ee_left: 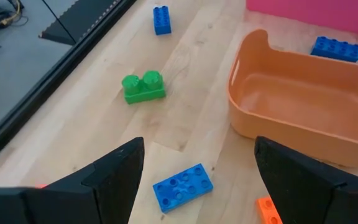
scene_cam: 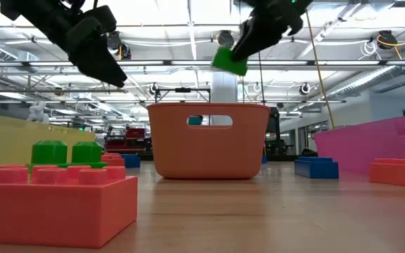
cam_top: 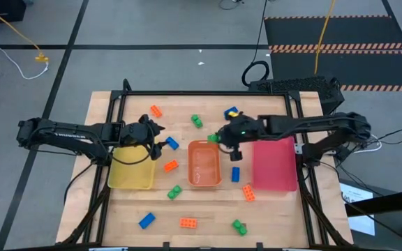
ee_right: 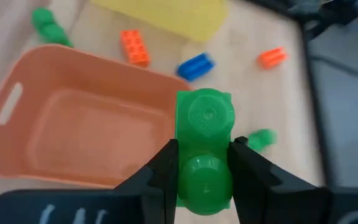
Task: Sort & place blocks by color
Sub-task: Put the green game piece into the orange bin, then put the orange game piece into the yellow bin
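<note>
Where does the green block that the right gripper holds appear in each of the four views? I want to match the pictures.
High view: green block just past the orange tray's far right corner, in the right gripper.
Low view: above the tray, top centre.
Left wrist view: not in it.
Right wrist view: centre, clamped between the fingers.
Shared landmark: the orange tray.

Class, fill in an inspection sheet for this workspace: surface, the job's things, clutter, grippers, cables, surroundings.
Surface: wooden table, framed by dark rails.
Job's things: orange, green and blue blocks lie scattered; one green block held above the orange tray; yellow tray and pink tray alongside.
Clutter: nothing seen.
Grippers: right gripper shut on the green block; left gripper open over a blue block.
Cables: yellow cable on the floor.
Surroundings: grey floor, striped mat.
</note>
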You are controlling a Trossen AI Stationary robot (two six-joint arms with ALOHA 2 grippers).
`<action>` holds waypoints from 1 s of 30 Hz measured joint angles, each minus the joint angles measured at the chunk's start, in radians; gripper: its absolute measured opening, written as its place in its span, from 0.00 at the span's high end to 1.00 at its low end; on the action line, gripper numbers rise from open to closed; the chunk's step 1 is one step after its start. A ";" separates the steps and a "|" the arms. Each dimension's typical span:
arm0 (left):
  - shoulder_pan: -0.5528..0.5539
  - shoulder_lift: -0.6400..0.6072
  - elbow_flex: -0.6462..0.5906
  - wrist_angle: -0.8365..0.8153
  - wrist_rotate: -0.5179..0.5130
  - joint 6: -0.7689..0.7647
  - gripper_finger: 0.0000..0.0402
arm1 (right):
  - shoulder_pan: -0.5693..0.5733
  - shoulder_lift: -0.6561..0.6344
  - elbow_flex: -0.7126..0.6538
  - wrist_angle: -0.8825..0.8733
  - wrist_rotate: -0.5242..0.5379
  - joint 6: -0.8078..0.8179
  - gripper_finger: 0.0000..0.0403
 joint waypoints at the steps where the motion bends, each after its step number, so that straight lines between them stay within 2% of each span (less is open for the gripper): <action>1: 0.000 0.000 0.000 0.000 0.000 -0.010 0.24 | 0.001 0.023 0.001 -0.001 -0.015 0.011 0.77; 8: -0.007 0.000 0.000 -0.014 0.006 -0.033 0.24 | 0.021 0.140 0.002 0.022 -0.035 0.027 0.77; 14: -0.009 0.000 0.000 -0.043 0.009 -0.087 0.24 | 0.020 0.179 0.002 0.041 -0.036 0.053 0.77; 18: -0.009 0.000 0.000 -0.060 0.009 -0.108 0.24 | 0.020 0.178 0.001 0.056 -0.077 0.072 0.77; 24: -0.009 0.000 0.000 -0.078 0.011 -0.137 0.24 | 0.020 0.178 -0.001 0.053 -0.082 0.097 0.68; 30: -0.018 0.000 0.000 -0.078 0.072 -0.177 0.24 | 0.020 0.178 -0.001 0.054 -0.082 0.123 0.62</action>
